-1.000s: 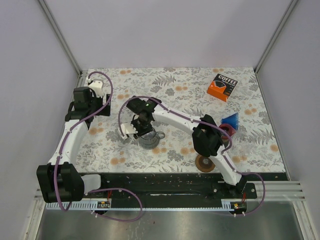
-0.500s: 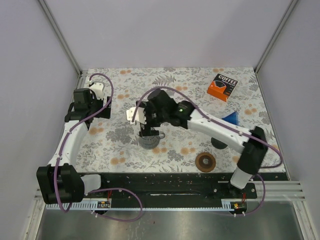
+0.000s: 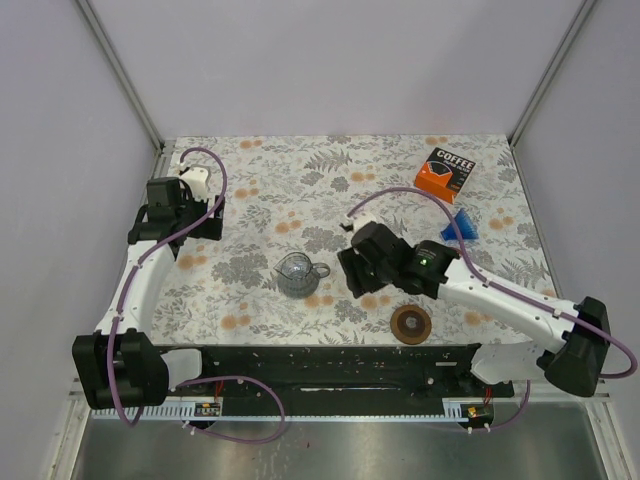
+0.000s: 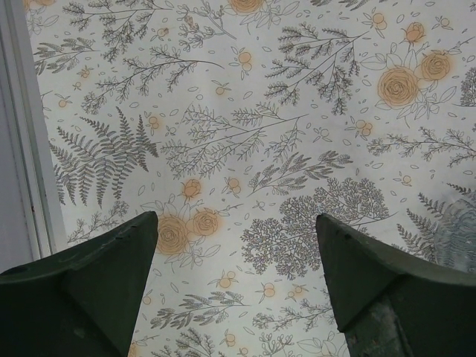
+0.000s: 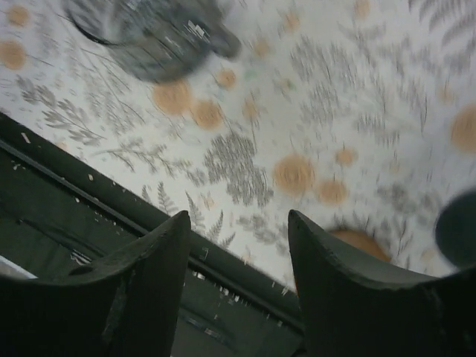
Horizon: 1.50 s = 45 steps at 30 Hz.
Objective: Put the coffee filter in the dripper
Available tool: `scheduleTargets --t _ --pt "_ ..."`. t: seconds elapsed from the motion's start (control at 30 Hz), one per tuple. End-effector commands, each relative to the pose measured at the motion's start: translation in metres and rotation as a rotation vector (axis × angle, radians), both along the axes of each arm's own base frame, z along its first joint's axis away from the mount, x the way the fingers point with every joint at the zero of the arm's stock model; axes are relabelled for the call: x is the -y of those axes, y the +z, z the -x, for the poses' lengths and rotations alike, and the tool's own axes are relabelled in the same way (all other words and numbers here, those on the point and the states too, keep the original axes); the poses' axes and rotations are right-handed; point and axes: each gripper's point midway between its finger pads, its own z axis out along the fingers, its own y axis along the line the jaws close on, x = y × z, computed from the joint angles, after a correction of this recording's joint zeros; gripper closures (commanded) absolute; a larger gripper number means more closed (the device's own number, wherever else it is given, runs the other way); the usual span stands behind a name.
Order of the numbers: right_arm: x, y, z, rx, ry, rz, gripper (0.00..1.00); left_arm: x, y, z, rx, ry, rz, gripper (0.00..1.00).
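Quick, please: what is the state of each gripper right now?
Left gripper: open, holding nothing.
Right gripper: open, nothing between its jaws.

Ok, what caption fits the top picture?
Right tool hovers open near the glass dripper on the flowery table.

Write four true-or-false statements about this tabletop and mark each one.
1. The orange coffee box lies near the far right corner of the table. True.
2. The right gripper is holding the dripper. False: its jaws are empty, and the dripper stands apart from it, toward the left arm's side.
3. The left gripper is open with nothing between its fingers. True.
4. The brown disc lies at the table's far edge. False: it lies by the near edge.
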Motion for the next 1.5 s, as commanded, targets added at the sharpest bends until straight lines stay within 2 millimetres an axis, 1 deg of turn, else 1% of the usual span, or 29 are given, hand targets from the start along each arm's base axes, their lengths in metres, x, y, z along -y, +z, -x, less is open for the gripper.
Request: scheduleTargets --t 0.0,0.07,0.17,0.3,0.37,0.4,0.47,0.53,0.6,0.77,0.9,0.97,1.0,1.03,1.1,1.13,1.17,1.27,1.37,1.4,1.47 --pt "0.065 -0.028 0.028 -0.183 -0.501 -0.02 0.41 0.002 0.031 -0.005 0.08 -0.015 0.009 0.09" --pt "0.081 -0.049 0.039 -0.225 -0.572 0.01 0.43 0.002 0.032 -0.005 0.083 -0.014 0.01 0.09" --pt "0.096 -0.071 0.047 -0.251 -0.629 0.065 0.41 0.004 0.033 -0.004 0.085 -0.021 0.015 0.09" --pt "0.106 -0.102 0.05 -0.281 -0.665 0.12 0.36 0.004 0.033 -0.003 0.087 -0.021 0.017 0.09" --pt "0.116 -0.12 0.049 -0.32 -0.7 0.136 0.37 0.004 0.032 -0.002 0.084 -0.024 0.017 0.09" --pt "0.118 -0.128 0.049 -0.348 -0.708 0.123 0.38 0.004 0.032 -0.002 0.084 -0.022 0.016 0.09" --pt "0.113 -0.132 0.043 -0.356 -0.699 0.069 0.39 0.005 0.03 -0.002 0.081 -0.024 0.02 0.09" --pt "0.096 -0.13 0.035 -0.345 -0.632 0.008 0.39 0.005 0.028 -0.002 0.074 -0.025 0.023 0.09" --pt "0.089 -0.13 0.032 -0.348 -0.614 -0.001 0.39 0.006 0.028 -0.002 0.073 -0.026 0.024 0.09" --pt "0.104 -0.156 0.045 -0.433 -0.655 0.098 0.38 0.001 0.029 -0.002 0.076 -0.013 0.004 0.09" --pt "0.107 -0.163 0.055 -0.47 -0.661 0.099 0.39 -0.001 0.029 -0.002 0.072 -0.004 -0.005 0.09" --pt "0.104 -0.165 0.054 -0.466 -0.646 0.08 0.43 0.0 0.03 -0.003 0.074 -0.007 -0.003 0.09" --pt "0.1 -0.165 0.053 -0.468 -0.63 0.068 0.48 0.001 0.03 -0.002 0.071 -0.01 0.0 0.09" --pt "0.098 -0.166 0.053 -0.472 -0.616 0.063 0.59 0.0 0.031 -0.002 0.074 -0.01 0.001 0.09" --pt "0.087 -0.163 0.051 -0.485 -0.565 0.044 0.81 0.001 0.032 -0.002 0.071 -0.013 0.002 0.09" --pt "0.08 -0.161 0.053 -0.508 -0.531 0.032 0.9 0.002 0.033 -0.001 0.07 -0.019 0.005 0.09" --pt "0.073 -0.157 0.051 -0.507 -0.481 0.021 1.0 0.002 0.033 0.0 0.067 -0.022 0.003 0.09" --pt "0.042 -0.132 0.05 -0.523 -0.32 -0.074 1.0 0.008 0.036 0.003 0.061 -0.056 0.017 0.09" --pt "0.006 -0.083 0.047 -0.505 -0.143 -0.232 1.0 0.024 0.042 0.011 0.05 -0.152 0.057 0.09" --pt "-0.003 -0.064 0.044 -0.482 -0.099 -0.277 1.0 0.033 0.046 0.015 0.049 -0.2 0.08 0.09" --pt "-0.012 -0.034 0.04 -0.435 -0.033 -0.323 1.0 0.052 0.054 0.024 0.051 -0.309 0.135 0.09"
